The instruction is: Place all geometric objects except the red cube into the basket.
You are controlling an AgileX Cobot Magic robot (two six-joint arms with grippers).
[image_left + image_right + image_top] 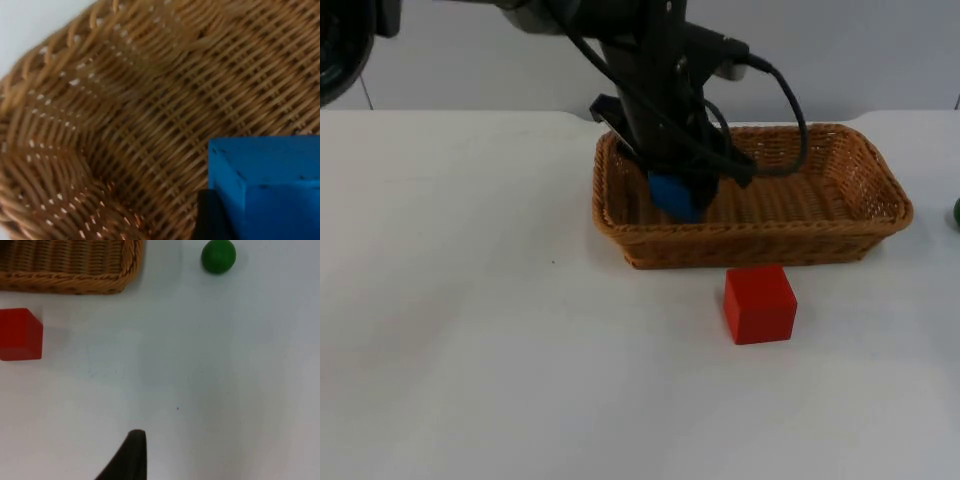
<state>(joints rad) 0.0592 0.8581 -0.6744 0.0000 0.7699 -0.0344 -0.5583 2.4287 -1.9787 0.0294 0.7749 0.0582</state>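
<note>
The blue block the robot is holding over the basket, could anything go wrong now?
The left gripper holds the blue block inside the basket, close to the left end wall; letting go there might leave it leaning on the wicker. The green ball sits loose on the table and could roll if nudged. The red cube lies right beside the basket's front, so it could get bumped.
</note>
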